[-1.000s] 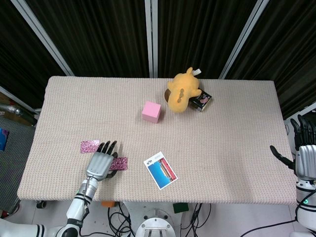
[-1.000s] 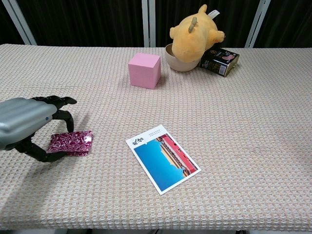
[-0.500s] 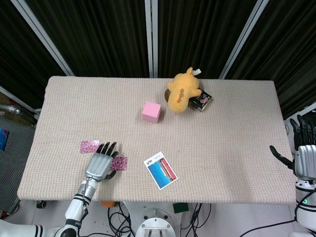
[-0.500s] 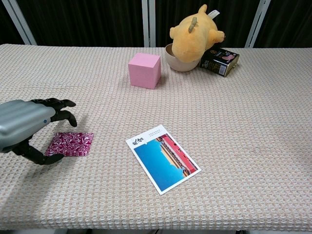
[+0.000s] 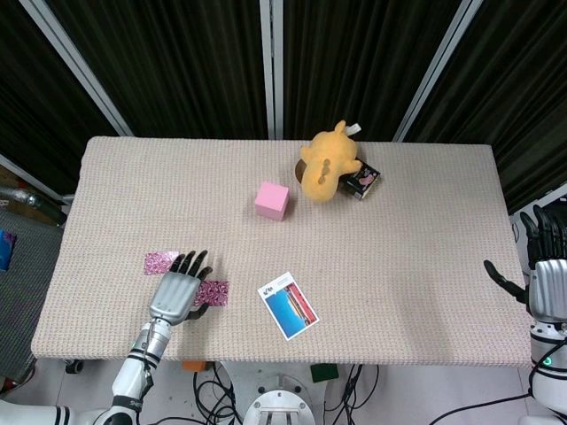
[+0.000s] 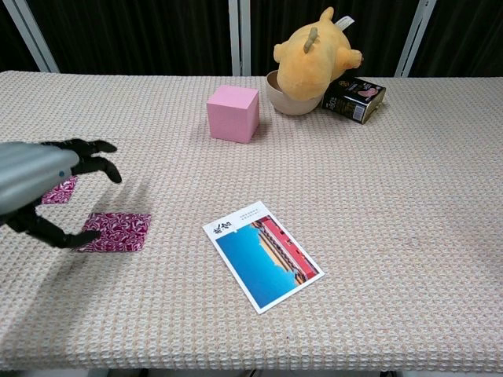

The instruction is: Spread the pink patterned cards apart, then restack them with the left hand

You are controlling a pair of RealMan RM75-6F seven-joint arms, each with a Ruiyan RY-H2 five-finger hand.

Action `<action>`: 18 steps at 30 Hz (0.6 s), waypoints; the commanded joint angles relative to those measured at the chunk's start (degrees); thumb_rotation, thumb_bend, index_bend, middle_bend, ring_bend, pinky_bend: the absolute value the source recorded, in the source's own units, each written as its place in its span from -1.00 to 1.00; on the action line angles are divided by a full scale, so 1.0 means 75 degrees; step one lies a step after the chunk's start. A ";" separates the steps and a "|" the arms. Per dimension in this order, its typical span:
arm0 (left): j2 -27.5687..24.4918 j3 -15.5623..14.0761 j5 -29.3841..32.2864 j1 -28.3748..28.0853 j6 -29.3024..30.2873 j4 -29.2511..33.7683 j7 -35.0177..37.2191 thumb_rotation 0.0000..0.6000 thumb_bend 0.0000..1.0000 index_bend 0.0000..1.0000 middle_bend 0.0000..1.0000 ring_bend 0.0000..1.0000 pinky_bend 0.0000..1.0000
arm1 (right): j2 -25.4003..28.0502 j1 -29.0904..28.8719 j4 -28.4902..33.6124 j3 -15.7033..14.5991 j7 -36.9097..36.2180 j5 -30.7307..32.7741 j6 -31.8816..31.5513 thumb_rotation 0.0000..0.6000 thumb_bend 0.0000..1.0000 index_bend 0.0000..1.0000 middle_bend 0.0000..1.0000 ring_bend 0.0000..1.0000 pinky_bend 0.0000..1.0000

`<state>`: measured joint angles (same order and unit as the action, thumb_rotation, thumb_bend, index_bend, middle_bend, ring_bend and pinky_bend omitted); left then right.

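Two pink patterned cards lie apart on the table's near left. One card [image 5: 160,262] [image 6: 60,190] lies further back and left. The other card [image 5: 213,291] [image 6: 116,231] lies flat nearer the front, mostly showing in the chest view. My left hand [image 5: 175,292] [image 6: 39,184] hovers between and above them, fingers spread and holding nothing; in the head view it covers the nearer card's left end. My right hand [image 5: 547,270] stays off the table's right edge, fingers apart and empty.
A postcard [image 5: 288,305] [image 6: 262,254] lies right of the cards. Further back stand a pink cube [image 5: 272,200] [image 6: 233,113], a yellow plush [image 5: 329,162] [image 6: 317,49] on a bowl [image 6: 287,99], and a small dark box [image 5: 362,181] [image 6: 355,97].
My left hand has lifted off the nearer card, uncovering the farther card in the chest view. The right hand has not moved.
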<state>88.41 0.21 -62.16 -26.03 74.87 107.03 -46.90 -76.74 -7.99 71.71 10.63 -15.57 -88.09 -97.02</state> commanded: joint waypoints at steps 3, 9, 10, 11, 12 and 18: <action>-0.0464 0.0531 -0.0033 -0.0009 0.0245 -0.0176 0.0407 0.58 -0.49 -0.56 -1.00 -1.00 -0.80 | 0.0033 -0.0003 0.0072 -0.0006 0.0058 -0.0035 -0.0018 1.00 -0.09 -1.00 -1.00 -1.00 -1.00; -0.0960 0.0542 0.0285 -0.0168 -0.0556 -0.1051 0.0856 0.75 -0.49 -0.61 -1.00 -1.00 -0.80 | 0.0108 0.0021 0.0194 -0.0003 0.0180 -0.0062 -0.0074 1.00 -0.09 -1.00 -1.00 -1.00 -1.00; -0.1007 0.0531 0.0379 -0.0184 -0.0712 -0.1210 0.0958 0.79 -0.49 -0.61 -1.00 -1.00 -0.80 | 0.0126 0.0029 0.0220 0.0003 0.0204 -0.0057 -0.0085 1.00 -0.09 -1.00 -1.00 -1.00 -1.00; -0.1014 0.0549 0.0476 -0.0188 -0.0815 -0.1327 0.1072 0.80 -0.49 -0.62 -1.00 -1.00 -0.80 | 0.0136 0.0033 0.0238 0.0009 0.0224 -0.0053 -0.0093 1.00 -0.09 -1.00 -1.00 -1.00 -1.00; -0.1005 0.0578 0.0591 -0.0187 -0.0912 -0.1448 0.1200 0.80 -0.50 -0.63 -1.00 -1.00 -0.80 | 0.0144 0.0038 0.0256 0.0013 0.0239 -0.0051 -0.0102 1.00 -0.09 -1.00 -1.00 -1.00 -1.00; -0.0847 0.0521 0.0849 -0.0207 -0.1344 -0.2233 0.1595 0.77 -0.51 -0.65 -1.00 -1.00 -0.80 | 0.0201 0.0046 0.0383 0.0030 0.0381 -0.0063 -0.0131 1.00 -0.09 -1.00 -1.00 -1.00 -1.00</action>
<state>81.65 4.36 -56.21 -27.44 65.68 91.73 -35.83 -75.28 -7.65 74.53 10.83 -12.76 -88.53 -97.97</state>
